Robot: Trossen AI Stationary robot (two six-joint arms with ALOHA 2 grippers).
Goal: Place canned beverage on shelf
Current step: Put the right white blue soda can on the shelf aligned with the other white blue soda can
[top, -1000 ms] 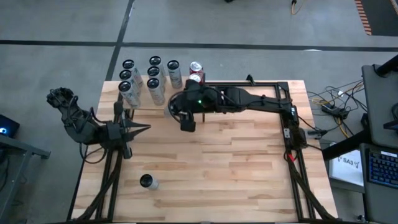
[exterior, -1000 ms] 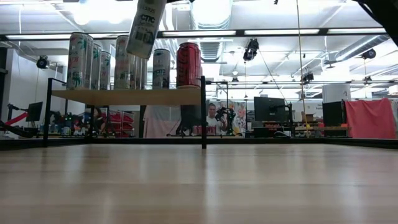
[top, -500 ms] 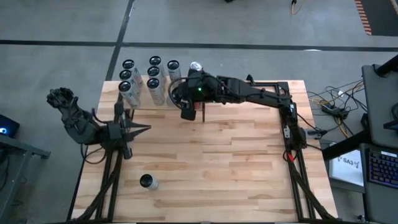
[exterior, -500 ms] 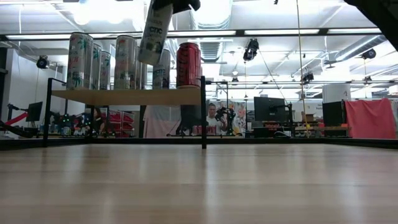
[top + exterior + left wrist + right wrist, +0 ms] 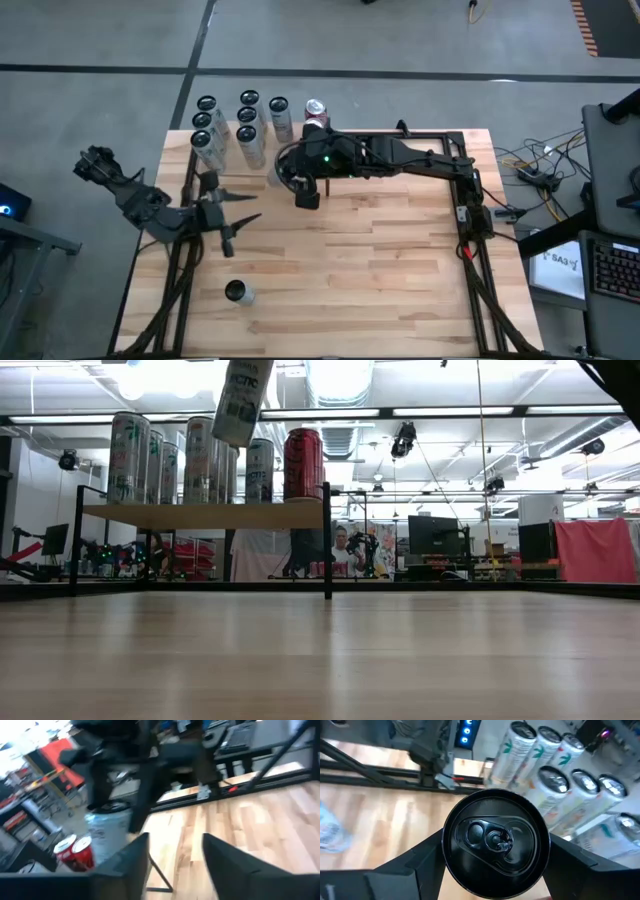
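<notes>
Seven tall pale cans point(image 5: 243, 125) and two red cans point(image 5: 315, 109) already stand in rows on the shelf point(image 5: 200, 514), which sits at the far left part of the table point(image 5: 380, 270). The right gripper point(image 5: 297, 180) holds one more can point(image 5: 243, 398) above the shelf's near edge, its two dark fingers point(image 5: 410, 870) pressed against the can's sides. In the low view the can hangs tilted, its bottom clear of the shelf boards and of the standing cans; I judge the height is kept so that it passes over the shelf's edge without knocking the row. The right wrist view looks straight down on the held can's black lid and pull tab, with the pale cans just beyond it.

The likely spot is the gap in the front row beside the red cans, though the can must be brought upright before it goes down.

The left gripper point(image 5: 232, 218) hovers over the left side of the table, well apart from the shelf, fingers spread and holding nothing. Another can point(image 5: 238, 292) stands near the front left of the table, possibly the next to be collected.
</notes>
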